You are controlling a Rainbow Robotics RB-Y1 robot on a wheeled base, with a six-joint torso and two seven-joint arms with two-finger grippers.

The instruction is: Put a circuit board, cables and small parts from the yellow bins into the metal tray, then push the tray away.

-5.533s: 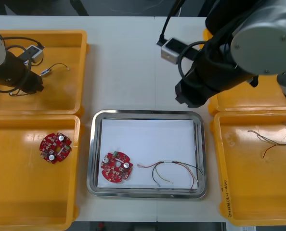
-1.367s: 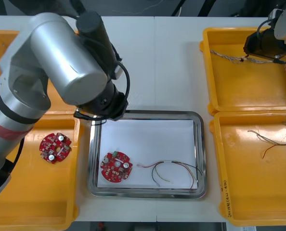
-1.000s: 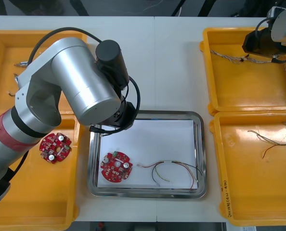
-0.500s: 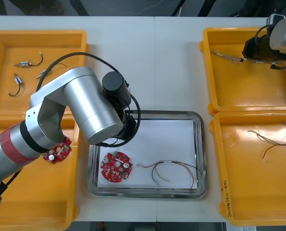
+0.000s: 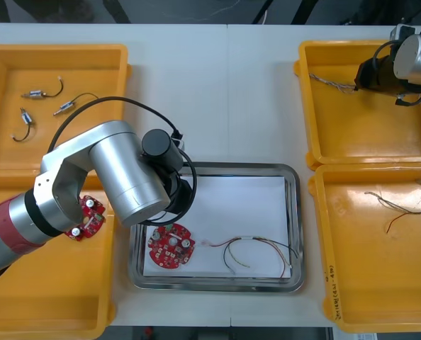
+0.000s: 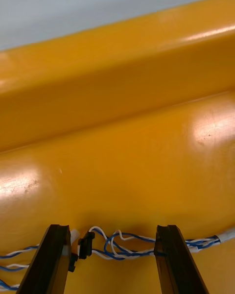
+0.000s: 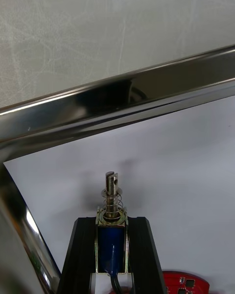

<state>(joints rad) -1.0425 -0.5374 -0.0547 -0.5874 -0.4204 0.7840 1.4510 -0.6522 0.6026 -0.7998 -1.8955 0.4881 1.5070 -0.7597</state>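
Left gripper (image 7: 112, 225) pinched a small blue metal part (image 7: 111, 201) over the shiny metal tray (image 7: 122, 98), where a high release risked bounce-out. Right gripper (image 6: 112, 232), spread, straddled a twisted blue-white cable (image 6: 137, 251) in the far-right yellow bin (image 6: 127, 152).

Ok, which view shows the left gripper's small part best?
Left wrist view: the small metal part stands clamped in the left gripper over the white-lined tray. In the front view the left arm covers it; the right wrist view faces a yellow bin.

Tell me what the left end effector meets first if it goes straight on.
The small part in the left end effector would likely touch the tray floor first, short of its rim; depth is unclear.
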